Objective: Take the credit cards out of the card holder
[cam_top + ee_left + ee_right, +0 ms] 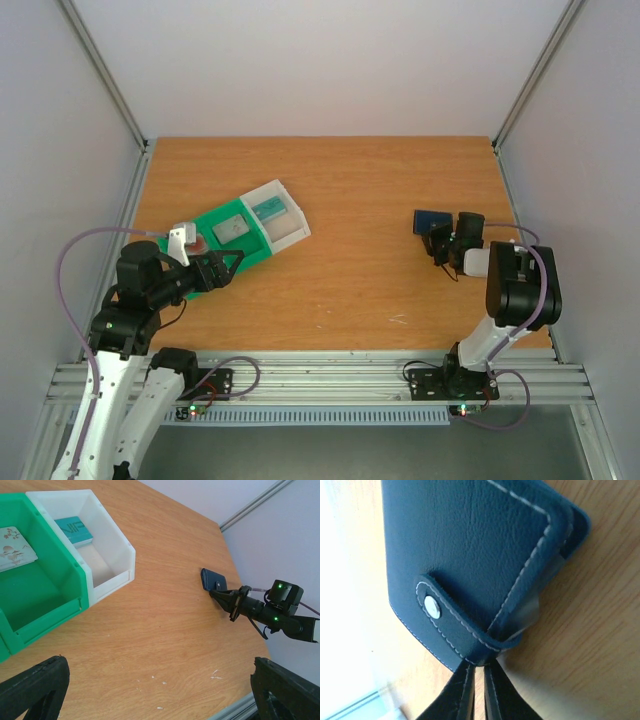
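Top view: the dark card holder [432,220] lies closed on the table's [350,290] right side, with the right gripper [441,240] at its near edge.

Left wrist view: the left gripper [160,680] is spread wide and holds nothing. Two credit cards [75,530] are visible in the tray [107,567].

Right wrist view: the right gripper [479,672] has its fingers nearly together, pinching the clasp tab [455,625] at the holder's edge.

You can read only one marking: pale letters that look like "VIP" on the teal card [76,530] in the white bin [117,555].
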Tool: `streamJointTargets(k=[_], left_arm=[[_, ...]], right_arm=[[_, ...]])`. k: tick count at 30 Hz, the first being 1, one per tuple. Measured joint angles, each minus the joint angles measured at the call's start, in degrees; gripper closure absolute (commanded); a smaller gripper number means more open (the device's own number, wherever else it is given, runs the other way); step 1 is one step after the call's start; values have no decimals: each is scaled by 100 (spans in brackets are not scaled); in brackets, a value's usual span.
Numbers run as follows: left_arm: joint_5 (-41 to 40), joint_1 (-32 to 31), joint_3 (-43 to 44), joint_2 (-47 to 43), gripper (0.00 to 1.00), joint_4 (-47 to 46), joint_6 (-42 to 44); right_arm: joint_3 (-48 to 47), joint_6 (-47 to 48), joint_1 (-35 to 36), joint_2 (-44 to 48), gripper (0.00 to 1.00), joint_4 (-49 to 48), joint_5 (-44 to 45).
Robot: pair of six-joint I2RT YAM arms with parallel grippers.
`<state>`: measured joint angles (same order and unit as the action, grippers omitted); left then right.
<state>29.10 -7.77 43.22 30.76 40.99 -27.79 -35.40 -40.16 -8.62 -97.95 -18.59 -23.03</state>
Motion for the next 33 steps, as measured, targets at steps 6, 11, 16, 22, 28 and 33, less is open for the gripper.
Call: streamJointTargets(k=[6,11,16,22,28,33], left_arm=[[-7,0,0,2,1,0,0],[-7,0,0,9,1,2,0],[-7,0,0,37,1,2,0],[-2,0,-7,39,1,0,0],[-2,0,-9,39,1,2,0],[-4,0,-9,39,1,2,0]], right_arm=[[118,2,-2,302,99,149,175],[127,168,-2,551,99,428,232],[129,435,-2,863,98,861,227],[-199,907,-2,1045,64,1628,337],[-1095,1506,-2,883,43,2328,691],[-1987,2076,-2,442,34,2949,1222]])
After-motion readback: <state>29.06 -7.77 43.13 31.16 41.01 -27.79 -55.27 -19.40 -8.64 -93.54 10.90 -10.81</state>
